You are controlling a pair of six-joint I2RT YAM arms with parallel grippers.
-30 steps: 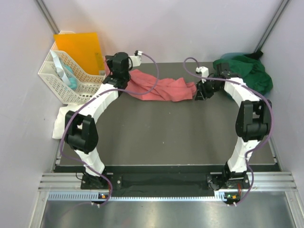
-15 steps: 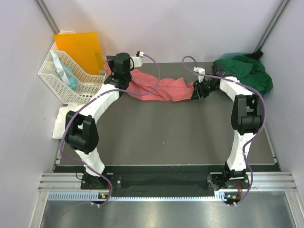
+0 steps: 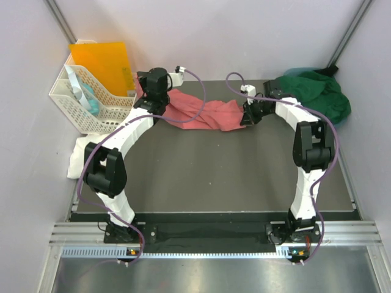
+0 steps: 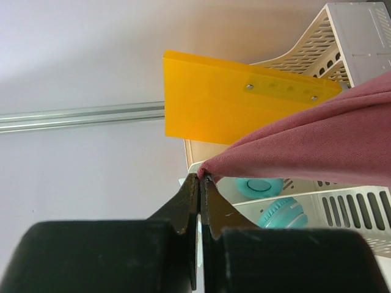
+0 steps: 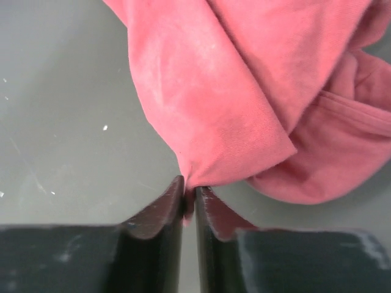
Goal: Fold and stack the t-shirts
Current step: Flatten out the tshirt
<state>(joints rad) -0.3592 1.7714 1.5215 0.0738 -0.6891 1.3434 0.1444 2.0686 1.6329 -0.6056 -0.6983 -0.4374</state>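
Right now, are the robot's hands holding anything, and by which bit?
Both hold the pink t-shirt: the left gripper pinches a bunched tip at one end, the right gripper a corner at the other.

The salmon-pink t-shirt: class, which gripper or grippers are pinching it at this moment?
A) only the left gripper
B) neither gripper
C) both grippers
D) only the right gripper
C: the left gripper is shut on one corner of the salmon-pink t-shirt, and the right gripper is shut on a fold at its other end.
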